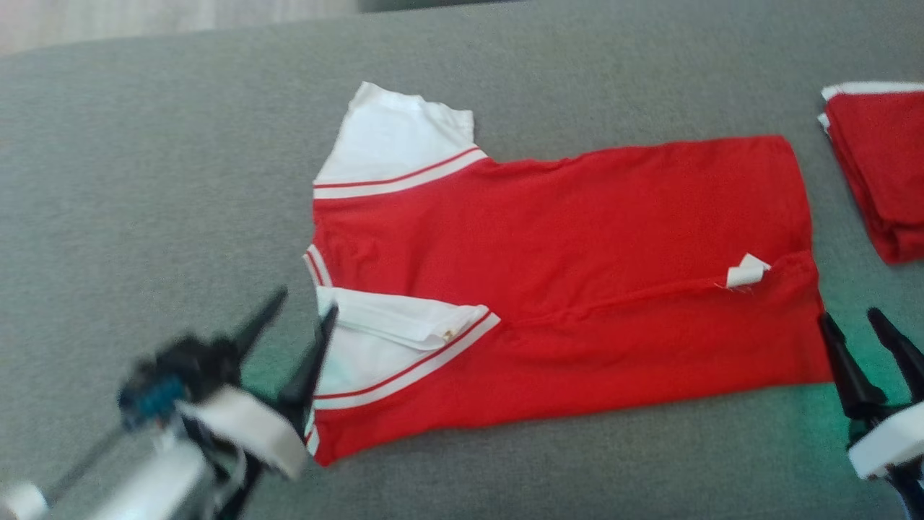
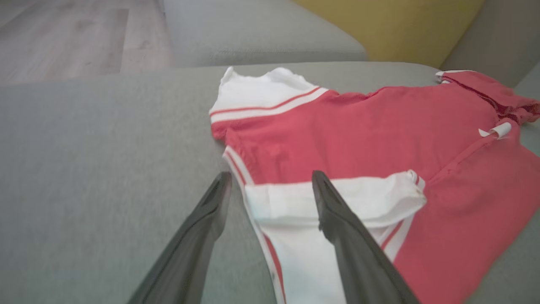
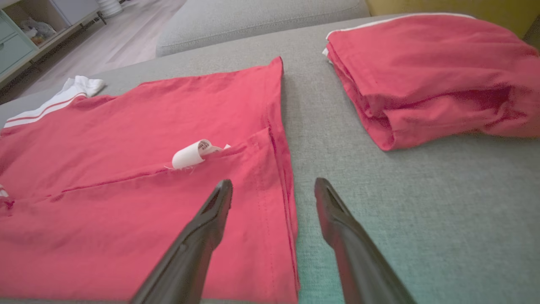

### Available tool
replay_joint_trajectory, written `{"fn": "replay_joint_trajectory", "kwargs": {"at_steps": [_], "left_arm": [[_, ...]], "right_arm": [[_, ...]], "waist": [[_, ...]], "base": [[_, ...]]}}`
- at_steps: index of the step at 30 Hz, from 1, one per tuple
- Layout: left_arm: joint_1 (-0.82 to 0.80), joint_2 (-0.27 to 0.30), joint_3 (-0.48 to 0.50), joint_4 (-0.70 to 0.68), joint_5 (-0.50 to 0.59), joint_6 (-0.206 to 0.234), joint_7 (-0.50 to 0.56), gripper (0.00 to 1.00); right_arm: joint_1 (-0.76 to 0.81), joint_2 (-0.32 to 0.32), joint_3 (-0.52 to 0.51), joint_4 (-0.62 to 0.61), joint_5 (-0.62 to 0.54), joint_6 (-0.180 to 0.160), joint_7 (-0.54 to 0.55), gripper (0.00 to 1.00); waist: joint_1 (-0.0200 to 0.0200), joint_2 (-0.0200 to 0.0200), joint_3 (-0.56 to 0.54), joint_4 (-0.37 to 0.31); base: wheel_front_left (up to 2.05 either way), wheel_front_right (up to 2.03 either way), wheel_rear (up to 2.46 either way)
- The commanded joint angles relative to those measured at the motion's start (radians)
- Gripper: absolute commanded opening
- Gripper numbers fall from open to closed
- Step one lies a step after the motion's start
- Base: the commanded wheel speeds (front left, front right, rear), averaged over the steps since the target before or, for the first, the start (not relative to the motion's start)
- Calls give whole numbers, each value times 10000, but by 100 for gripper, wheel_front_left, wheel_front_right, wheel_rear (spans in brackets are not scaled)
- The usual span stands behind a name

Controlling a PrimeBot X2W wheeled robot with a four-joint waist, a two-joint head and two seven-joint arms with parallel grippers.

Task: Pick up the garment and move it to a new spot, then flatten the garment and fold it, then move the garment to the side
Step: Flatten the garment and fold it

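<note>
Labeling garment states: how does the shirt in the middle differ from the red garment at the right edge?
The middle shirt lies spread out, near side folded over; the right garment is a compact folded stack. The middle shirt shows white striped sleeves and a care tag; the right garment is nearly all red, thin white edge. Both are red, on the grey cushion.

Soft, even light falls on the grey cushion [image 1: 144, 144], leaving only faint shadows at the edges of the garment [image 1: 577, 217]. In the head view the left gripper [image 1: 307, 302] is smeared by motion blur, and a green tint glows on the cushion beside it and the right gripper [image 1: 852, 316]. Both wrist views wash the red to pink
</note>
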Motion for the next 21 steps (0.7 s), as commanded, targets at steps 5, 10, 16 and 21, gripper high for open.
{"fn": "replay_joint_trajectory", "kwargs": {"at_steps": [5, 10, 16, 21], "left_arm": [[-2582, 1027, 834, -494, 49, -726, 1187, 100], [-4565, 1437, 1062, -71, -522, -1471, 2817, 100], [-6244, 1652, 969, 655, -1287, -1825, 4701, 100], [-7517, 1684, 813, 1466, -1954, -1941, 6185, 100]], "right_arm": [[-568, 60, 50, -872, -496, -9, 156, 100], [-997, 175, 199, -1215, -707, -9, 248, 100], [-1316, 290, 259, -1355, -838, -9, 254, 100], [-1468, 367, 270, -1343, -888, -9, 257, 100]], "waist": [[-1, 0, 775, -644], [-1, 0, 1352, -1183], [-1, 0, 1828, -1592], [-1, 0, 2214, -1797]], "base": [[0, 0, 0], [0, 0, 0], [0, 0, 0], [0, 0, 0]]}}
